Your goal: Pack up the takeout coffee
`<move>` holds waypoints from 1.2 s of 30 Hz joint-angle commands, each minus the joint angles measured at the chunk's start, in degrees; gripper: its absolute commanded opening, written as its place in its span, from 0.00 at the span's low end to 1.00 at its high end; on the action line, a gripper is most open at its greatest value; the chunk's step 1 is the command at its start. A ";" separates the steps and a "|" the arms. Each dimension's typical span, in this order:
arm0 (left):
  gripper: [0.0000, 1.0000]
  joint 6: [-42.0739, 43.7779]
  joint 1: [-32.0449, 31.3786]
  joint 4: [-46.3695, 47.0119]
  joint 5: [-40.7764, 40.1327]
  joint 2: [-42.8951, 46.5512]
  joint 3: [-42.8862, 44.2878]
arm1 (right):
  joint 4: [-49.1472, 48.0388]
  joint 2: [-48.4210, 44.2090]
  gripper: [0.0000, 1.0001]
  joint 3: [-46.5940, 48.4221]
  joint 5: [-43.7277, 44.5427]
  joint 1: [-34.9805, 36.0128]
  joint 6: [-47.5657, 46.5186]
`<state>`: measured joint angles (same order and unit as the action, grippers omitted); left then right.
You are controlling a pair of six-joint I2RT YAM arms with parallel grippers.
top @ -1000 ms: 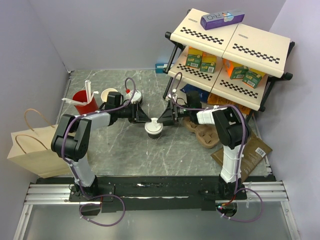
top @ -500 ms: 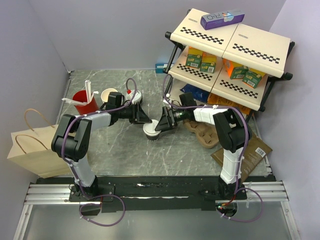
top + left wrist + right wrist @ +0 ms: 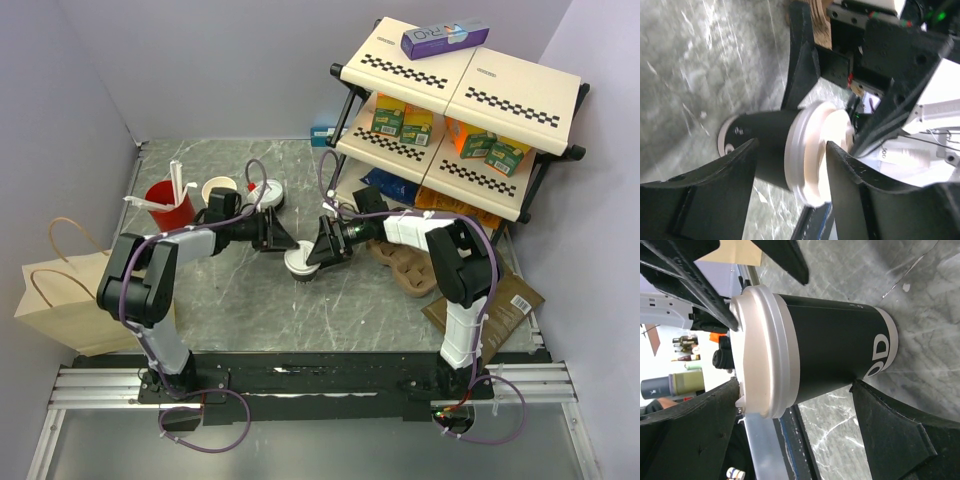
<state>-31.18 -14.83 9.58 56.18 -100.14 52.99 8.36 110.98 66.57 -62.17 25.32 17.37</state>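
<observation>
While two pincers [image 3: 284,241] [image 3: 317,251] flank it, one takeout coffee [image 3: 300,262] stands upright.

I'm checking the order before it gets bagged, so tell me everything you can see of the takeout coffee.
The takeout coffee is a small paper cup: matte black body, white band at the base, white letters OD showing just above it. A round white plastic lid is pressed on. It stands on its base on the grey marbled table, near its middle. The left gripper and right gripper flank it from opposite sides, fingers spread; whether any finger touches it cannot be told.
</observation>
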 commanded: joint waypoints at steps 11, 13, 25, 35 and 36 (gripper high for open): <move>0.61 0.85 0.33 1.68 10.17 4.78 -6.77 | 1.84 4.42 0.96 2.69 7.15 0.78 -0.14; 0.59 2.43 -0.20 -0.26 10.79 3.37 -5.62 | 1.49 5.21 0.96 3.04 6.54 0.78 0.83; 0.63 5.51 -0.11 1.41 19.23 3.02 -5.97 | -0.19 7.41 0.95 4.19 4.96 0.52 3.90; 0.99 18.35 -0.99 -13.98 7.37 3.89 -2.10 | -0.98 7.94 0.94 4.98 4.78 0.52 5.13; 0.99 18.09 -0.99 -13.37 5.88 4.51 -2.45 | -1.06 8.02 0.94 4.98 4.78 0.61 5.13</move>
<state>-17.10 -14.57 -0.67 65.93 -97.45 50.11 9.21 116.49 70.52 -65.10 25.30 23.86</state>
